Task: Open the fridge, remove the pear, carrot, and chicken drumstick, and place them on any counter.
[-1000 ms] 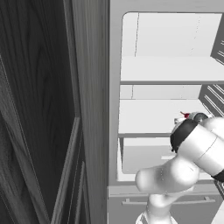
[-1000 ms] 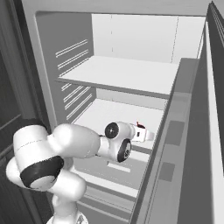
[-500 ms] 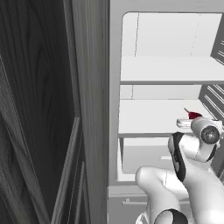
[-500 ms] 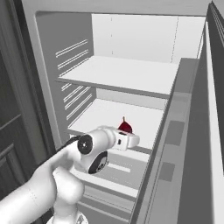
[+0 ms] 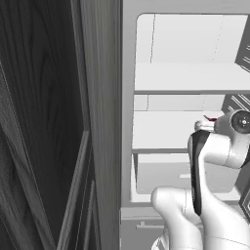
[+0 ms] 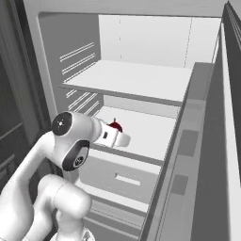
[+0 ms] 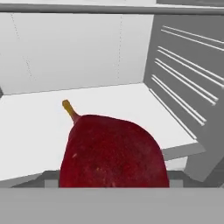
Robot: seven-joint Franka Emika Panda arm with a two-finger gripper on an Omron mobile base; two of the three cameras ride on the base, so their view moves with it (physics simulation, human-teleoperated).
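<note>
I see my gripper (image 6: 123, 140) closed around the pear (image 7: 113, 152), just in front of the fridge's (image 6: 141, 80) middle shelf (image 6: 146, 134).

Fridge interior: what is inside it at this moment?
In front of the open fridge, the dark-red pear sits in the hand, out past the middle shelf. The hand hides the pear's underside; the upper shelf looks bare.

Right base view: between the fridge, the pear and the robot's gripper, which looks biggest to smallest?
1. fridge, spanning most of the picture.
2. gripper.
3. pear, a small red patch mostly hidden behind the gripper, so these last two are unsure.
</note>
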